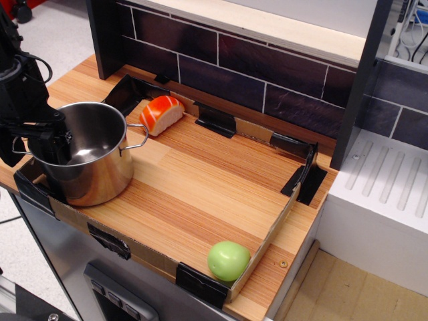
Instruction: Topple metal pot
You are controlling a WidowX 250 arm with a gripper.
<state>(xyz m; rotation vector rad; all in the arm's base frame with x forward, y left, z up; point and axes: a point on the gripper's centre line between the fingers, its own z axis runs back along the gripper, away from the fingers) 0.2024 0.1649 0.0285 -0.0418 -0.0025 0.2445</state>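
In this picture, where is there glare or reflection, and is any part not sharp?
In the observation.image view, the metal pot shows bright reflections on its inner base and outer wall; the green apple has a soft highlight on top; the dark gripper at the pot's left rim is slightly blurred, its jaws hard to read; the wooden counter looks evenly lit and sharp.
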